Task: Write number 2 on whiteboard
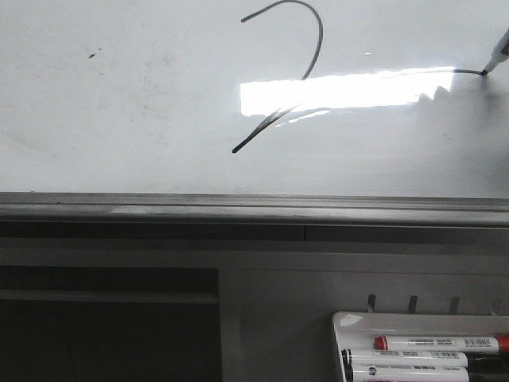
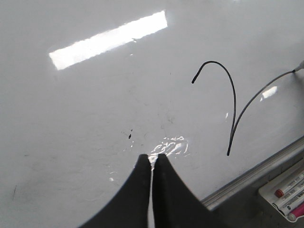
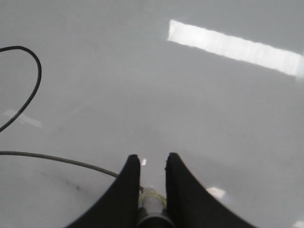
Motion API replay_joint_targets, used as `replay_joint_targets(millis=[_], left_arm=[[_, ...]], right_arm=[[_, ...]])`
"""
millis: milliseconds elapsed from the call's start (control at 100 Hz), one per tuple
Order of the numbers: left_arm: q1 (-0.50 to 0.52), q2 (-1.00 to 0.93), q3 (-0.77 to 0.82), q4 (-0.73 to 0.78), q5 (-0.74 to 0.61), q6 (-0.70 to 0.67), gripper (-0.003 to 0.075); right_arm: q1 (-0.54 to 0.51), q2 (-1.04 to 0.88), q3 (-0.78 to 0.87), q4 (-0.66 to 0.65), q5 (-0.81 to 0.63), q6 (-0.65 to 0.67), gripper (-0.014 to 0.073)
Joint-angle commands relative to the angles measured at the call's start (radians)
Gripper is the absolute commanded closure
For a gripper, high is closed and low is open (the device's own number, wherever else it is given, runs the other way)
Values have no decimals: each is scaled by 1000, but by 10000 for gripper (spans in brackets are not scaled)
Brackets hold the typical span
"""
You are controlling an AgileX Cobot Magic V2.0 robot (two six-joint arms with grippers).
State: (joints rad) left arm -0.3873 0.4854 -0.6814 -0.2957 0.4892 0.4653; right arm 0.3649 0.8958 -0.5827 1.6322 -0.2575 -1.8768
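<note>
The right tool (image 3: 148, 178), gripping a grey-tipped marker (image 1: 495, 57), is touching the glossy white whiteboard (image 1: 119, 103) at the far right end of the thin black hand-drawn number 2 (image 1: 306, 48), whose long base is stretching leftward.

- The front view looks forward and down, close over the whiteboard (image 1: 119, 103) and marker tray (image 1: 350, 322).
- Each wrist view looks past its own jaws, nearer the whiteboard.
- All three share the number 2 (image 1: 306, 48).
</note>
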Motion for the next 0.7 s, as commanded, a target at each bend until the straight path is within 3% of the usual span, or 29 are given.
replay_joint_targets(millis=[0, 60, 170, 250, 320, 370, 440, 500, 690], left_arm=[[2, 6, -25, -19, -81, -9, 741], [2, 6, -25, -19, -81, -9, 741], [2, 6, -27, -61, -81, -9, 739], [-2, 13, -36, -123, -69, 47, 706], [-18, 35, -71, -194, 1, 170, 589], [-34, 63, -119, -242, 69, 262, 461], [-61, 113, -191, -283, 155, 357, 334], [-85, 160, -251, -294, 212, 395, 297], [-165, 328, -416, -316, 436, 426, 301]], right_arm=[[-13, -7, -28, 24, 80, -32, 672], [-11, -27, -58, 24, 240, -32, 672], [-9, -46, -142, 24, 708, -23, 672], [14, -17, -220, -25, 908, 58, 672], [53, 17, -285, -156, 956, 160, 672], [87, 42, -326, -259, 954, 214, 672], [136, 80, -370, -327, 952, 234, 672], [184, 109, -401, -326, 952, 234, 672], [316, 191, -481, -326, 941, 232, 672]])
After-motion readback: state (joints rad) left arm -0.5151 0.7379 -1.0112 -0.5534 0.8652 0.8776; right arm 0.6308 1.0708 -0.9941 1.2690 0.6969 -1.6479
